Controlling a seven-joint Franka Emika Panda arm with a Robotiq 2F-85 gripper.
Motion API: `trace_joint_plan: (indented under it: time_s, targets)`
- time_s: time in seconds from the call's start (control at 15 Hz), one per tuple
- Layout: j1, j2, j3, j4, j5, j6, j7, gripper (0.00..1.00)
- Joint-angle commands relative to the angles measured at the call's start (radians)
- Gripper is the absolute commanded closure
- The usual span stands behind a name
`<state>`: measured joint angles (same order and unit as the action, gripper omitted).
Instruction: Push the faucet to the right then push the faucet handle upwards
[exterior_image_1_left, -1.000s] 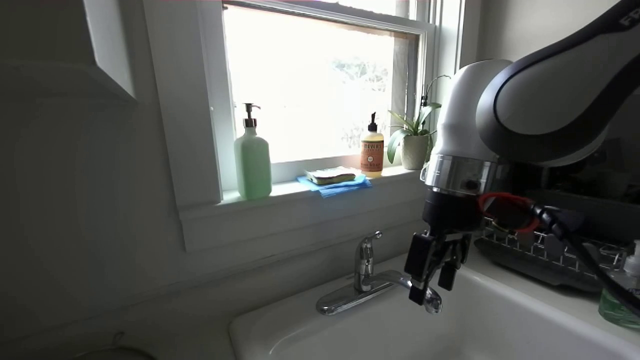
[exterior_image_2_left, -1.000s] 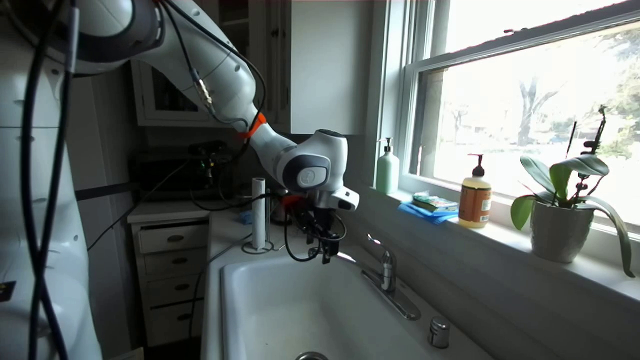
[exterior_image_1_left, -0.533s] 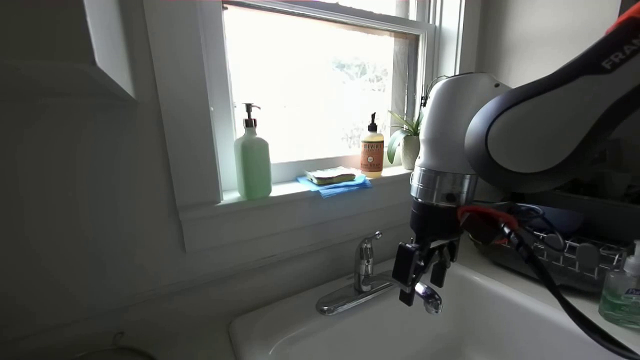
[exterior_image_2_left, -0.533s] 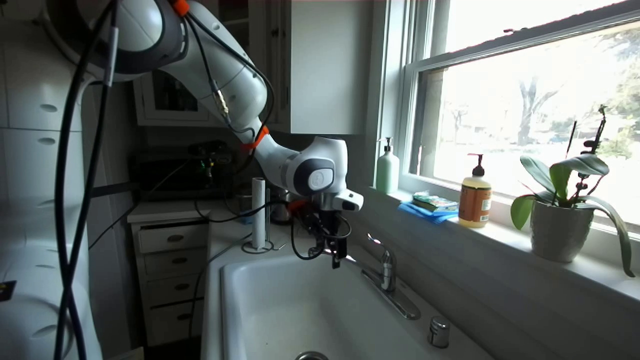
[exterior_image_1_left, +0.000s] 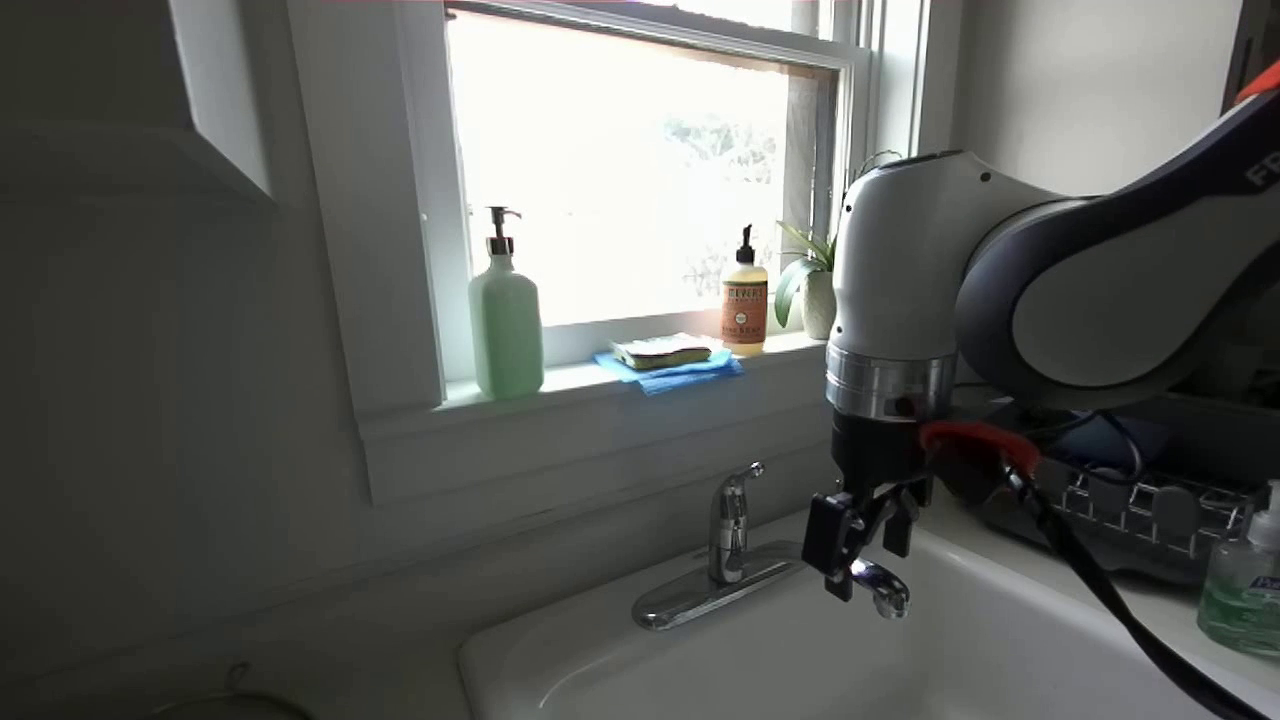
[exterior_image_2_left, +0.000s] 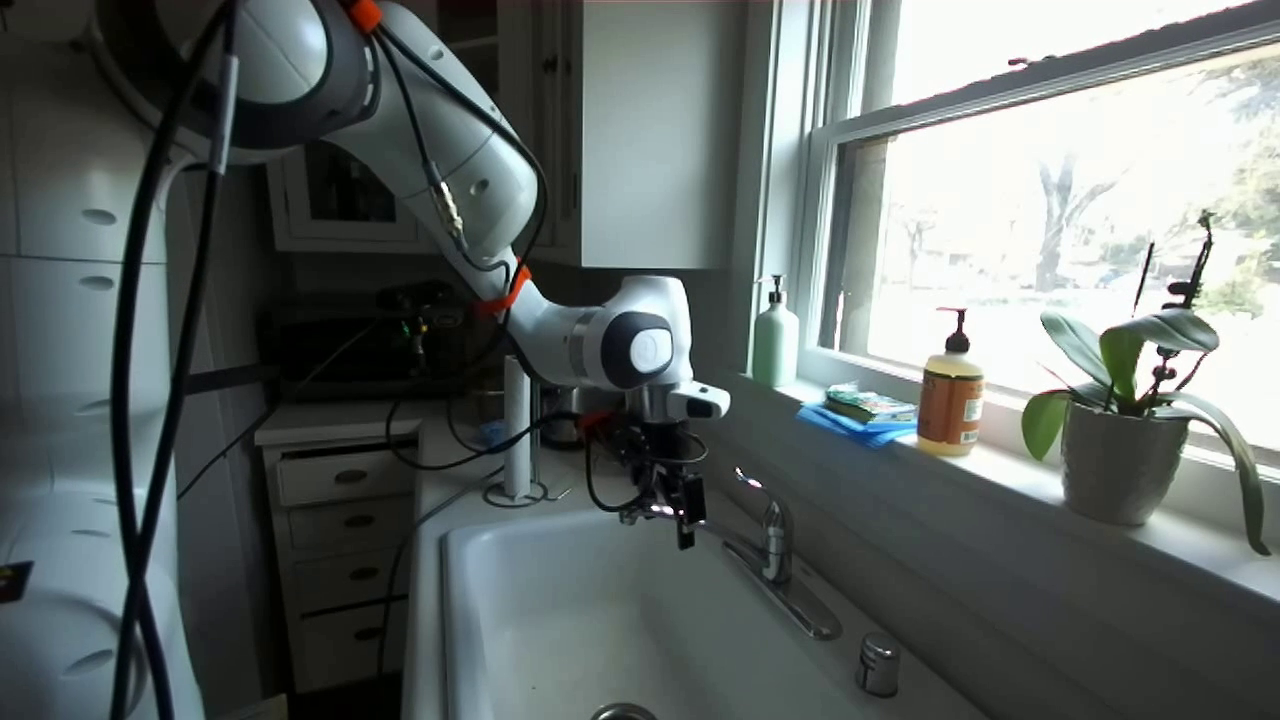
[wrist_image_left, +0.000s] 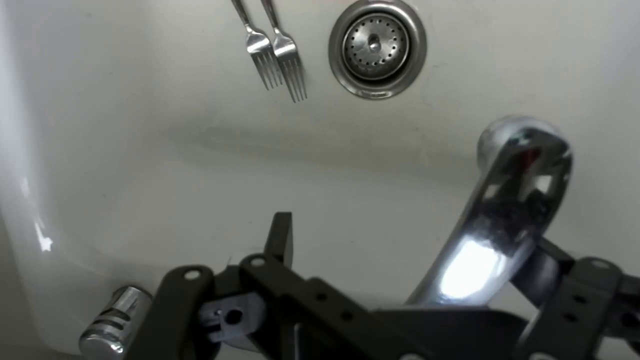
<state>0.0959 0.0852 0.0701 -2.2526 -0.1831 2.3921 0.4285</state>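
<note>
The chrome faucet (exterior_image_1_left: 729, 535) stands at the back of the sink and also shows in an exterior view (exterior_image_2_left: 777, 545). Its spout points away from the post and shows large in the wrist view (wrist_image_left: 520, 190). The faucet handle (exterior_image_1_left: 742, 478), a small lever on the post, is also visible here (exterior_image_2_left: 750, 482); it is out of the wrist view. My gripper (exterior_image_1_left: 868, 560) is open and straddles the spout, one finger on each side. In the wrist view (wrist_image_left: 413, 252) the spout lies against or very near the right finger, with a wide gap to the left finger. The gripper hides the spout's middle.
The sink (exterior_image_2_left: 560, 590) holds two forks (wrist_image_left: 277, 60) near the drain (wrist_image_left: 377, 47). A chrome cap (exterior_image_2_left: 878, 665) stands on the sink's back ledge. The sill bears a green pump bottle (exterior_image_1_left: 506, 325), an orange soap bottle (exterior_image_1_left: 744, 310) and a plant (exterior_image_2_left: 1125, 460). A dish rack (exterior_image_1_left: 1130, 510) stands beside the sink.
My gripper stayed over the spout, but shifted and turned slightly. The spout's end has swung a little, right and up in an exterior view. The handle looks unmoved.
</note>
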Motion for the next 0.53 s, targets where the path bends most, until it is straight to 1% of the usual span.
trace_joint_plan:
  time_s: [0.0, 0.2, 0.47]
  targets:
    - [-0.017, -0.023, -0.041, -0.003, -0.106, -0.068, 0.018, 0.0]
    - [-0.034, -0.022, -0.07, 0.007, -0.184, -0.081, 0.016, 0.0]
    - [-0.062, -0.021, -0.1, 0.016, -0.214, -0.066, -0.035, 0.0]
